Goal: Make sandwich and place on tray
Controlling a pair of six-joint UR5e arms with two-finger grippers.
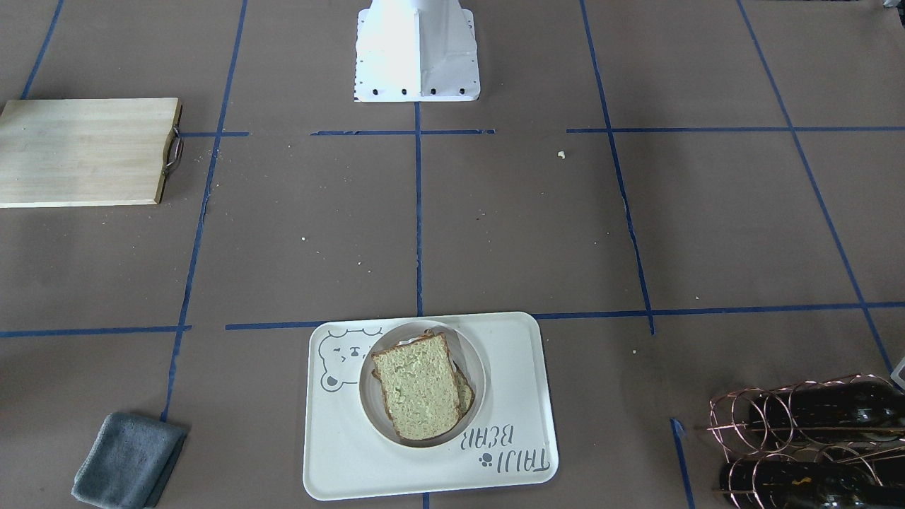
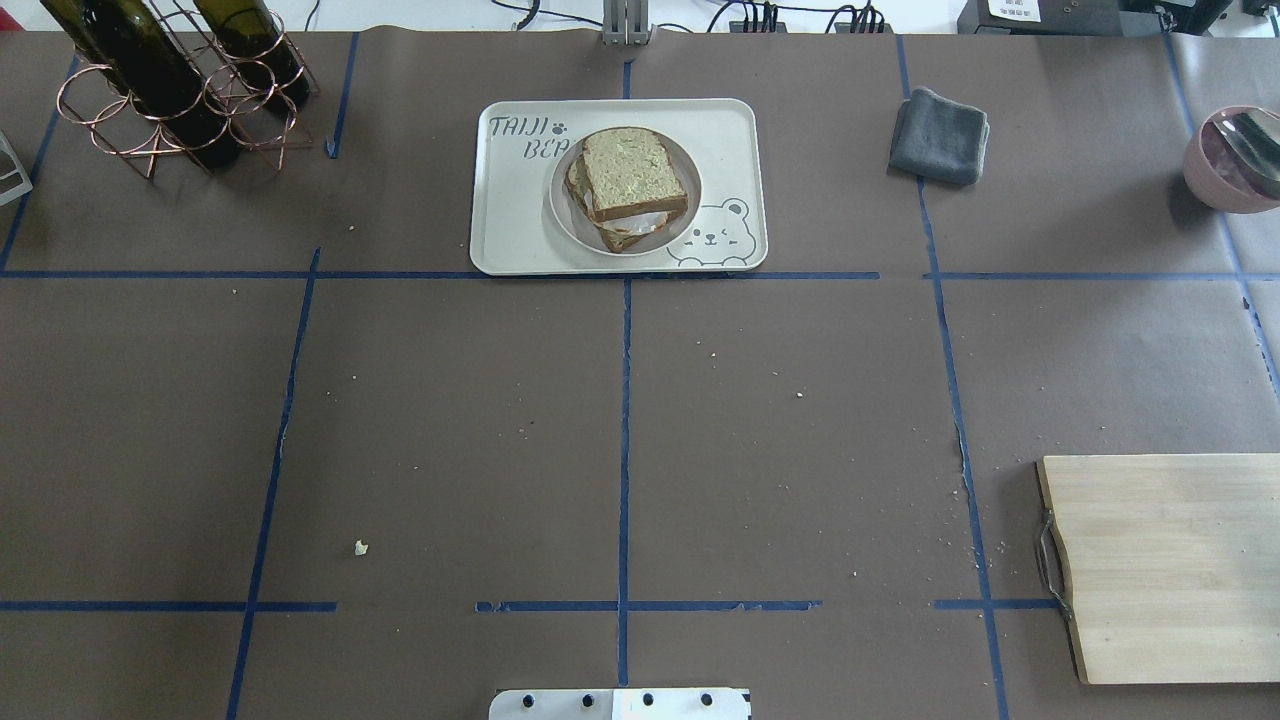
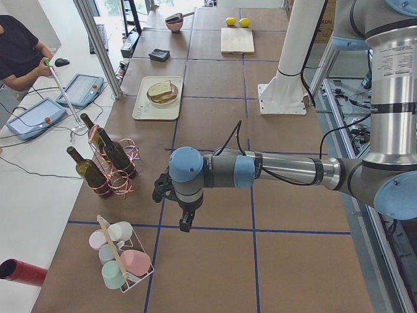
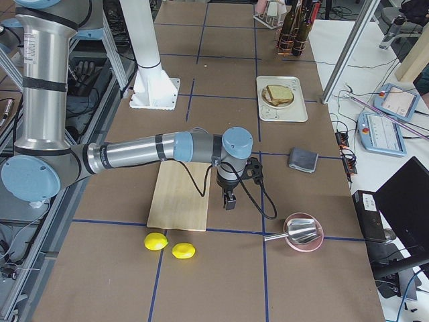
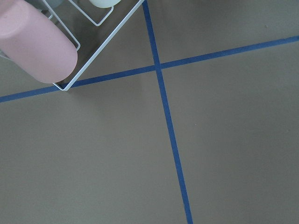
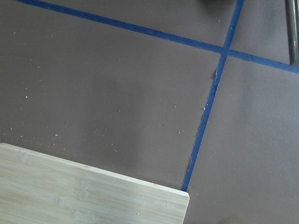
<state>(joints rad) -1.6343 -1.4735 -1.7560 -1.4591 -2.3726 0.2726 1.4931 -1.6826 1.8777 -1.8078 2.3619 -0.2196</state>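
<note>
The sandwich (image 1: 417,385) is stacked: two tan bread slices with brown crusts, with a white edge of egg (image 2: 646,222) between them. It sits on a small round white plate (image 1: 372,404) that stands on the white bear tray (image 1: 509,452), also in the overhead view (image 2: 510,240). My left gripper (image 3: 186,225) hangs above the table's left end near a cup rack, far from the tray. My right gripper (image 4: 229,201) hangs by the wooden board's edge. Both show only in the side views, so I cannot tell whether they are open or shut.
A wooden board (image 2: 1170,565) lies at the near right. A grey cloth (image 2: 940,135) lies right of the tray and a wine-bottle rack (image 2: 170,90) left of it. A pink bowl (image 2: 1235,160) sits far right. A cup rack (image 3: 120,257) and two lemons (image 4: 167,245) are at the table's ends.
</note>
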